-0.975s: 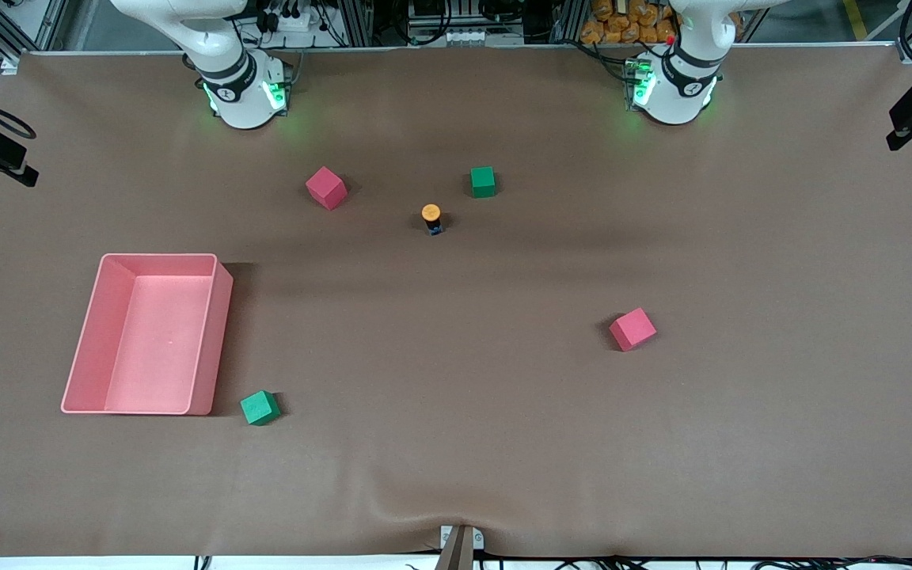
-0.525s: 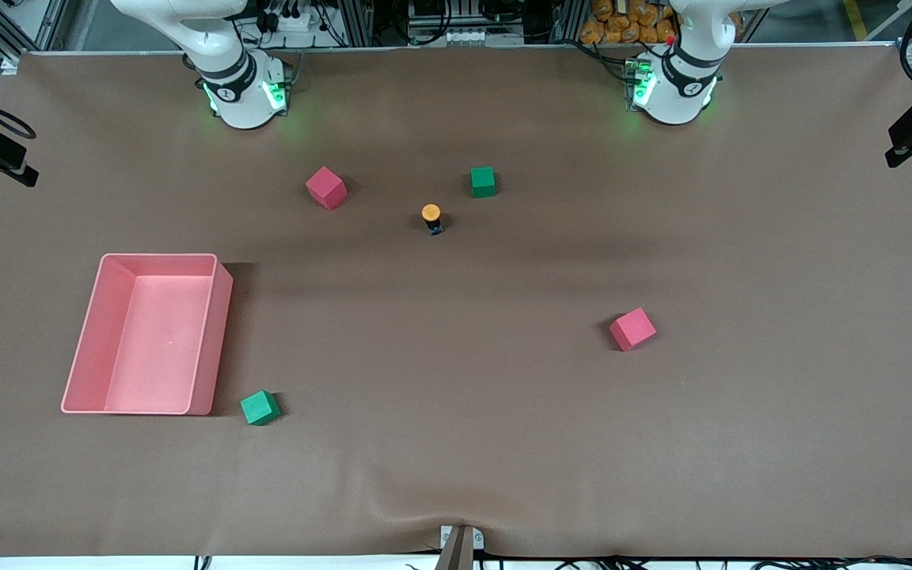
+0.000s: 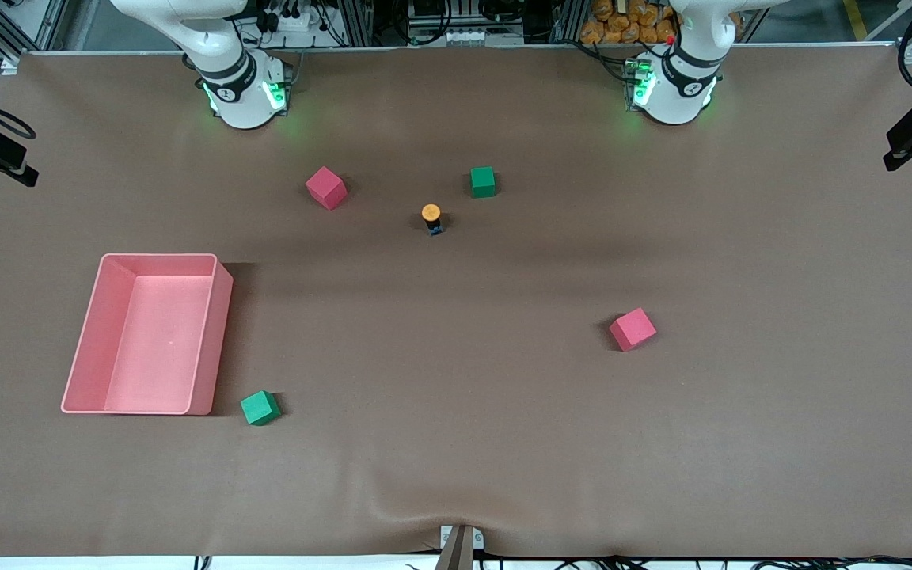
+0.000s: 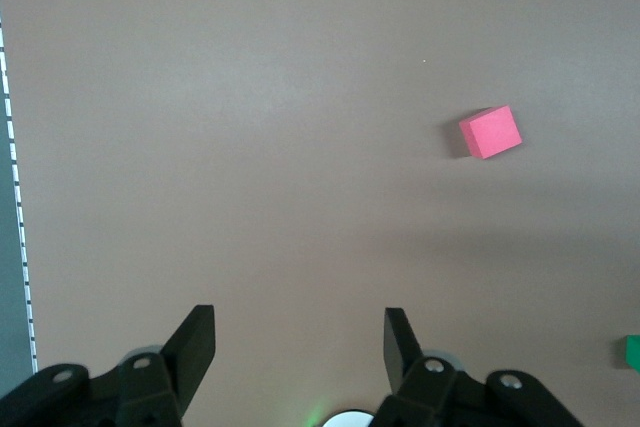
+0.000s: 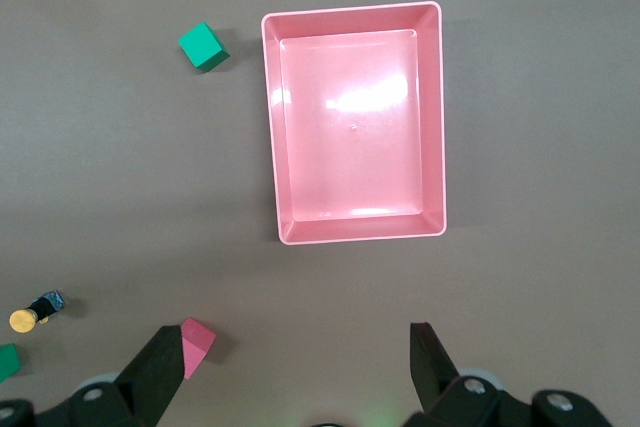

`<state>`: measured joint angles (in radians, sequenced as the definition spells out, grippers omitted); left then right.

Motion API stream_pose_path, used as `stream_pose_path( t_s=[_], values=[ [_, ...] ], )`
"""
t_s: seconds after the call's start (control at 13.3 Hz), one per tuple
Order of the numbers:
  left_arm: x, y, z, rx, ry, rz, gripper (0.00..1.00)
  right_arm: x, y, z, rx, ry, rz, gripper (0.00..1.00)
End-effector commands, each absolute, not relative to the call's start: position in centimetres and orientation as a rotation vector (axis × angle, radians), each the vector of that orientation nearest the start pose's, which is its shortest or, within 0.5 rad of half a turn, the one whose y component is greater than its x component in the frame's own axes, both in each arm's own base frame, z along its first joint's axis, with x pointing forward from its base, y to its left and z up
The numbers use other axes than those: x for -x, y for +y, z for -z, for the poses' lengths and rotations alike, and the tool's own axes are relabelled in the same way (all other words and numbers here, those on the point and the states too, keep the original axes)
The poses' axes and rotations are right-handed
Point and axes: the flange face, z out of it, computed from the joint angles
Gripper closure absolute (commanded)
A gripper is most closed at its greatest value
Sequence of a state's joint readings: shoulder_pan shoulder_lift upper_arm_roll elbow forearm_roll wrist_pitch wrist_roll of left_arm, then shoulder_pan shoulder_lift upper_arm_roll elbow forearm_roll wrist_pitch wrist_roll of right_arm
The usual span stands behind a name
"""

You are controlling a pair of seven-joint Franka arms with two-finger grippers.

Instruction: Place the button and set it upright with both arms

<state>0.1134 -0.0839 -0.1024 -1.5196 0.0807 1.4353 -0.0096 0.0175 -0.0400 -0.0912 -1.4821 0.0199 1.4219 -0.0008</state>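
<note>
In the front view, going from the left edge, a pink tray [image 3: 76,372] sits at the middle left of the frame with a green cube [image 3: 260,408] just beside its lower right corner, a red cube [image 3: 326,188] lies in the upper middle, the button [image 3: 431,218] stands upright just above the center with its orange cap on top, a second green cube [image 3: 483,181] lies near it up and to the right, and another red cube [image 3: 632,328] lies at the middle right. Both arms wait with their bases along the top edge and their grippers held out at the left and right edges. In the wrist views the right gripper [image 5: 297,367] hangs high over the table with the tray below it and its jaws spread wide and empty, and the left gripper [image 4: 300,347] hangs high over bare brown table, jaws also wide and empty.
</note>
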Motion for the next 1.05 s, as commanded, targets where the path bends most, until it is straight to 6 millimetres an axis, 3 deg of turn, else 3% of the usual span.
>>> stream_pose_path(
  t_s=[0.0, 0.3, 0.67, 0.97],
  values=[
    [-51.6, 0.3, -68.4, 3.083, -0.052, 0.005, 0.24, -52.5, -3.8, -67.8, 3.116, 0.120, -0.023, 0.00],
    [-51.1, 0.4, -67.6, 3.107, -0.044, -0.031, 0.24, -52.5, -3.8, -67.8, 3.116, 0.120, -0.023, 0.00],
    [-49.5, -0.2, -68.6, 3.124, -0.048, -0.025, 0.23, -52.5, -3.9, -67.8, 3.116, 0.120, -0.023, 0.00],
    [-50.3, -0.8, -68.2, 3.127, -0.033, -0.044, 0.23, -52.5, -3.9, -67.8, 3.117, 0.120, -0.023, 0.00]
  ],
)
